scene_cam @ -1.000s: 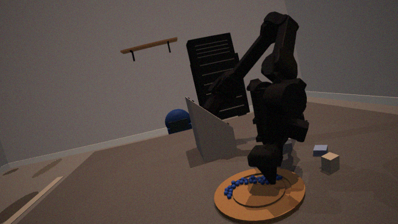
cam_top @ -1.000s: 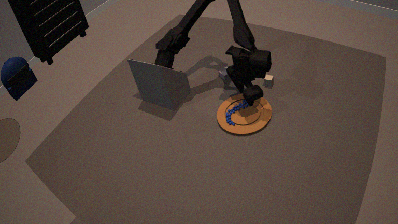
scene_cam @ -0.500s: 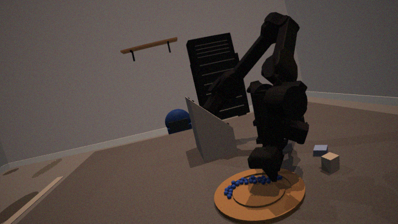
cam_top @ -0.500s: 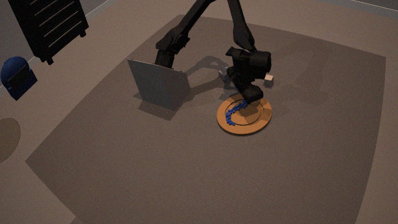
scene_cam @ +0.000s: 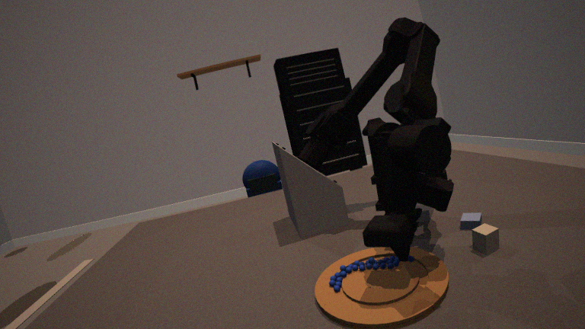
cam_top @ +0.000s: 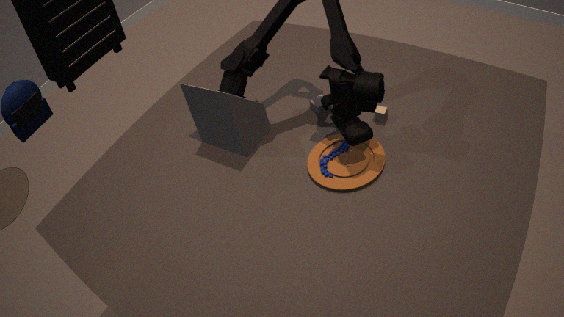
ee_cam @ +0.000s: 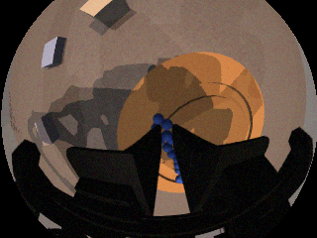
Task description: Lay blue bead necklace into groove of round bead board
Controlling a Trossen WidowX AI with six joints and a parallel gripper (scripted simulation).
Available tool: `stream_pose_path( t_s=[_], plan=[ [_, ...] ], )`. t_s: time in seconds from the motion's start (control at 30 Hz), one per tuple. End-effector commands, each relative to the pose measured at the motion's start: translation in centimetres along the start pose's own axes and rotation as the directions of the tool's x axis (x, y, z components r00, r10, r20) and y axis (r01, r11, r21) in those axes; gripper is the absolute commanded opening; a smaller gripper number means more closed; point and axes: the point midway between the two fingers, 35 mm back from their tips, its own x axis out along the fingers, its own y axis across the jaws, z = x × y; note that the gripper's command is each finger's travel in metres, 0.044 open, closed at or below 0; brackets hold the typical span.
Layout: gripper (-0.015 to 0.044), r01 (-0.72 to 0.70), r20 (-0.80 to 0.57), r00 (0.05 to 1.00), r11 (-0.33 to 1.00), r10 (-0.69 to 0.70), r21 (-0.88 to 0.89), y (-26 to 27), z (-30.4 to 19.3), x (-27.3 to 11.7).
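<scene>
The blue bead necklace (cam_top: 323, 166) (scene_cam: 371, 261) (ee_cam: 167, 138) lies bunched in a double row over the left and back part of the round orange bead board (cam_top: 345, 185) (scene_cam: 379, 314) (ee_cam: 238, 71). Its beads form an open arc, not a full ring; the front and right of the groove show no beads. My gripper (scene_cam: 403, 258) (ee_cam: 166, 129) points down at the back of the board, its fingers nearly together. It is shut on the necklace near its back end, with beads showing between and just beyond the fingertips. In the top view the fingertips are hidden by the gripper's own body.
A cream block (cam_top: 381, 110) (scene_cam: 485, 239) (ee_cam: 98, 7) stands behind the board. A bluish-grey block (scene_cam: 471, 220) (ee_cam: 52, 52) lies near it. Another pale block (ee_cam: 47, 129) is partly shadowed. A grey slanted panel (cam_top: 226, 120) (scene_cam: 312, 206) stands by the arm's base.
</scene>
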Motion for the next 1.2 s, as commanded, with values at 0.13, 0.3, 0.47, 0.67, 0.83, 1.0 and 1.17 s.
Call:
stream_pose_path(
  t_s=[0.13,0.3,0.47,0.67,0.83,1.0,1.17],
  plan=[
    [0.0,-0.009,0.005,1.0,1.0,0.009,-0.004,0.2,0.1,0.1],
    [0.0,-0.01,0.006,1.0,1.0,0.01,0.001,0.2,0.1,-0.6],
    [0.0,-0.009,0.006,1.0,1.0,0.009,0.001,-0.2,0.2,-0.6],
    [0.0,-0.008,0.006,1.0,1.0,0.008,0.0,-2.1,0.6,-0.6],
    [0.0,-0.008,0.006,1.0,1.0,0.008,-0.001,-3.7,0.9,-0.6],
    [0.0,-0.008,0.006,1.0,1.0,0.008,-0.001,-3.9,0.9,-0.6],
    [0.0,-0.008,0.007,1.0,1.0,0.008,-0.001,-3.9,0.9,-0.2]
  ],
)
